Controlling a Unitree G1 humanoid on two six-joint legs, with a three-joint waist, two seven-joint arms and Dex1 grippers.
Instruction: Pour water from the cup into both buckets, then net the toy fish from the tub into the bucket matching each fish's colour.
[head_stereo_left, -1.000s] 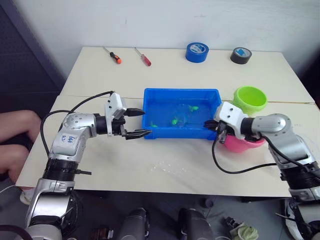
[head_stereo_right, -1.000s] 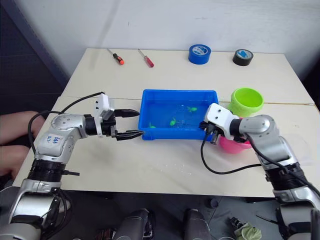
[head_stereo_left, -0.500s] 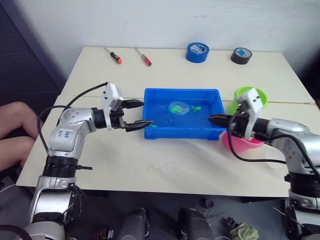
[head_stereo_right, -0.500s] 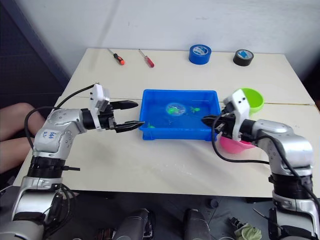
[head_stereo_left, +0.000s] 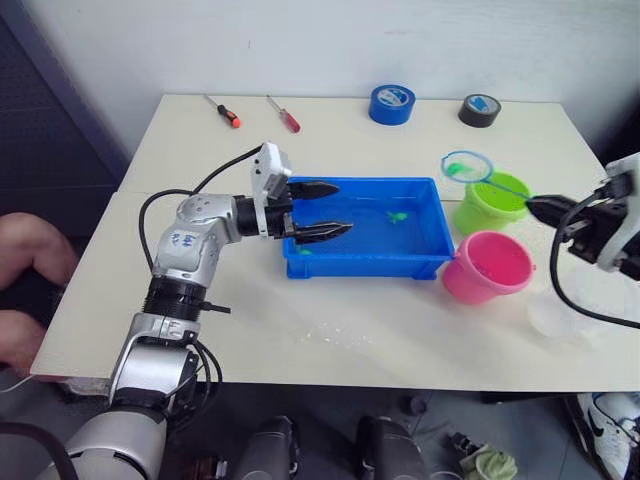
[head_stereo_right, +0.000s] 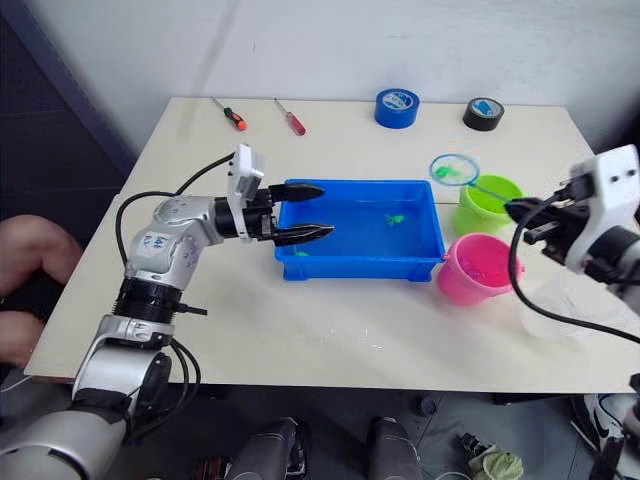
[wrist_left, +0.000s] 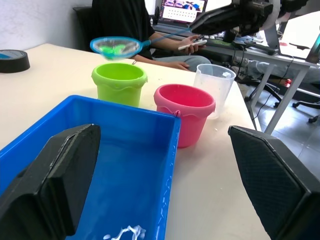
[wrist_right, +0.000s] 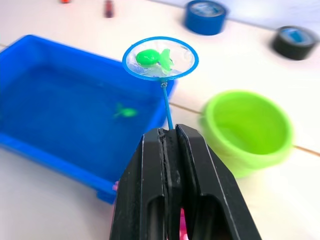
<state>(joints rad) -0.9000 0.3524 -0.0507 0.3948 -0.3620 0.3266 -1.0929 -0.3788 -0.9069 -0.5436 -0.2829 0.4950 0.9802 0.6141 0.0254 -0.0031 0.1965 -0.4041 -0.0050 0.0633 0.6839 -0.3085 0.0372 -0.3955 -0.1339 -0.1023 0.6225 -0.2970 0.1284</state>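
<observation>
My right gripper (head_stereo_left: 545, 208) is shut on the thin handle of the net (wrist_right: 160, 58). The net's blue hoop (head_stereo_left: 467, 166) hangs in the air beside the lime green bucket (head_stereo_left: 490, 200), near the tub's far right corner. A green toy fish (wrist_right: 150, 56) lies in the hoop. The pink bucket (head_stereo_left: 487, 265) stands in front of the green one, and the clear cup (head_stereo_left: 560, 312) is to its right. The blue tub (head_stereo_left: 432, 232) holds water and a green fish (head_stereo_left: 397, 215). My left gripper (head_stereo_left: 325, 208) is open over the tub's left end, holding nothing.
Two screwdrivers (head_stereo_left: 224, 110) (head_stereo_left: 283, 113), a blue tape roll (head_stereo_left: 392, 103) and a black tape roll (head_stereo_left: 481, 109) lie along the table's far edge. Spilled water (head_stereo_left: 340, 335) glistens on the table in front of the tub. A person's knee (head_stereo_left: 30, 250) is left of the table.
My right gripper lifted the net out of the tub with a green fish and swung it right, up beside the green bucket. My left gripper moved right over the tub's left end.
</observation>
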